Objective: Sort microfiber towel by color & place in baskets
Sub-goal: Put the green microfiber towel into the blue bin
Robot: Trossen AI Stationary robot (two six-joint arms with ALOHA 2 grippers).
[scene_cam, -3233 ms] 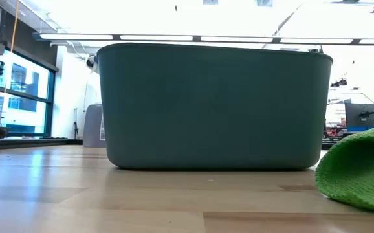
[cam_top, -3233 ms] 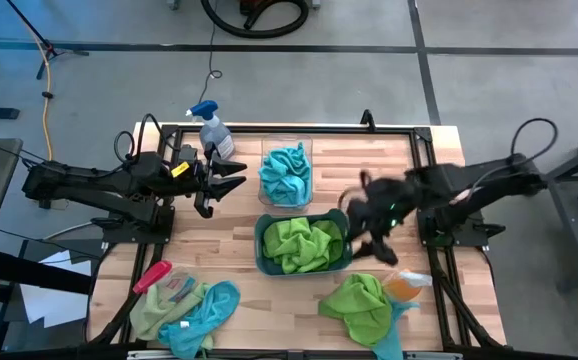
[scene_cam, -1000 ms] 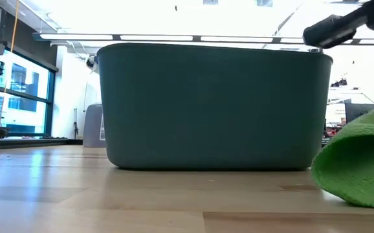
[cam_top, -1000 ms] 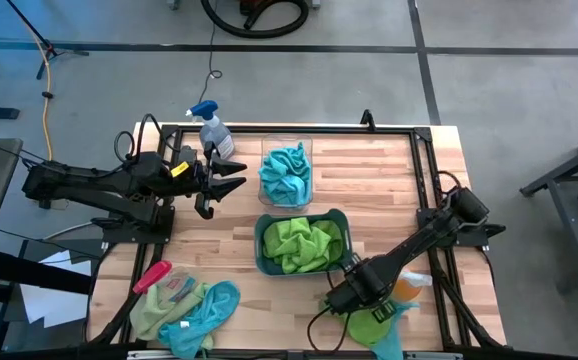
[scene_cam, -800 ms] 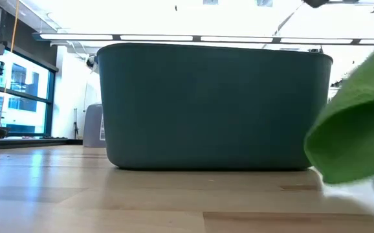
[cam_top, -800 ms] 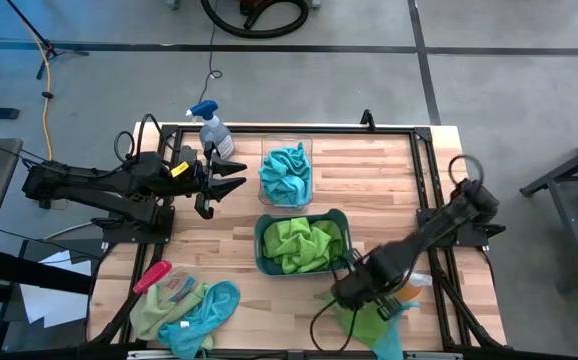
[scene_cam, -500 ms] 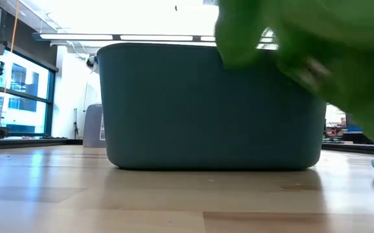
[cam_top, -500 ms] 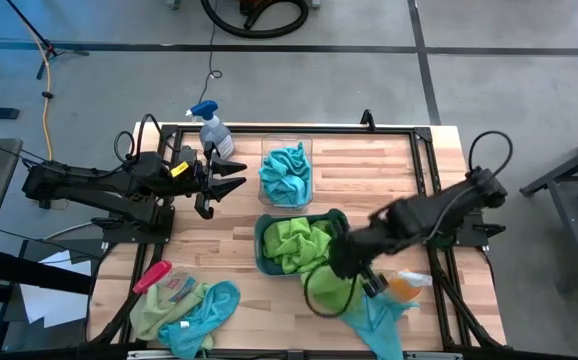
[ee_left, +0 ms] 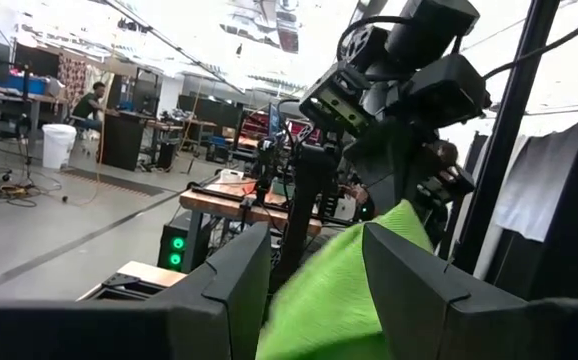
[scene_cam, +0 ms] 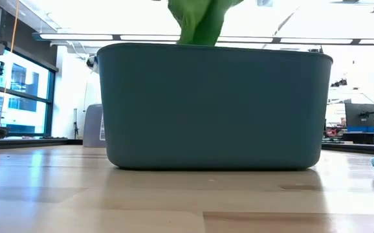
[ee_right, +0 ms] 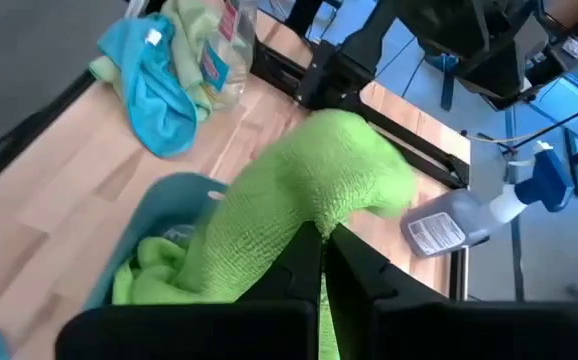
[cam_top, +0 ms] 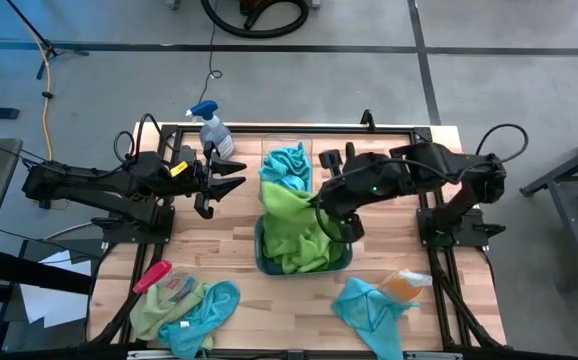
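Right pincer (cam_top: 321, 203): your fingers pinch a green towel (cam_top: 287, 212) above the teal basket (cam_top: 340, 262).
Left pincer (cam_top: 237, 176): yours hangs wide.

The worktop (cam_top: 219, 235) was pale wood in jointed strips, smooth with a soft sheen. The dark teal basket (scene_cam: 213, 107) looked like matt, smooth plastic. The lime green towel (ee_right: 299, 205) was nubby, looped cloth, pinched by the right tool (ee_right: 323, 262), whose fingers were dark matt plastic. The far clear basket (cam_top: 287, 146) was see-through plastic. The spray bottle (ee_right: 464, 222) was translucent plastic with a paper label.
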